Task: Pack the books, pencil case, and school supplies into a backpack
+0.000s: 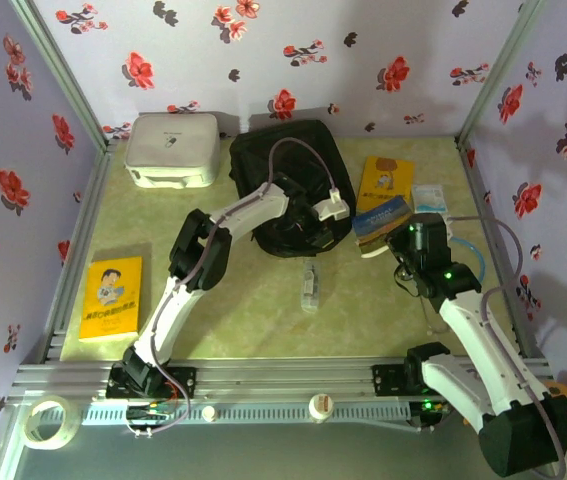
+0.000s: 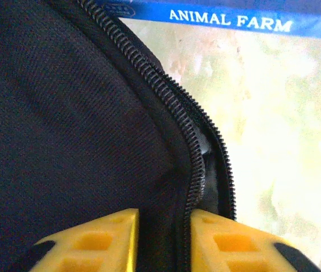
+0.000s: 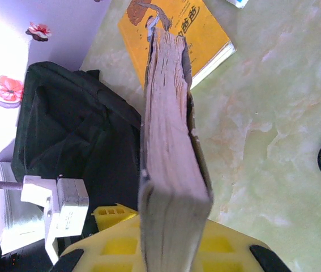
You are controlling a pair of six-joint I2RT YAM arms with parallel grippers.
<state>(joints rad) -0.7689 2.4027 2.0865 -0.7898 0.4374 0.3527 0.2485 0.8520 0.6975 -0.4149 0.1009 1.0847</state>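
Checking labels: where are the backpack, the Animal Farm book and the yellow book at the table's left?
backpack [image 1: 253,170], top view, bare fabric, left side.
Animal Farm book [image 2: 228,20], left wrist view, blue title strip.
yellow book [image 1: 111,297], top view, cover's middle.

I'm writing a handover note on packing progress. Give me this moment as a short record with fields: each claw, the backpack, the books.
left claw: shut on the backpack, pinching fabric at the zipper edge
right claw: shut on the Animal Farm book, gripped by one end
backpack: lying at the back middle of the table, zipper parted near the left claw
Animal Farm book: just right of the backpack, outside it
right yellow book: flat on the table, behind the held book
left yellow book: flat near the table's left edge
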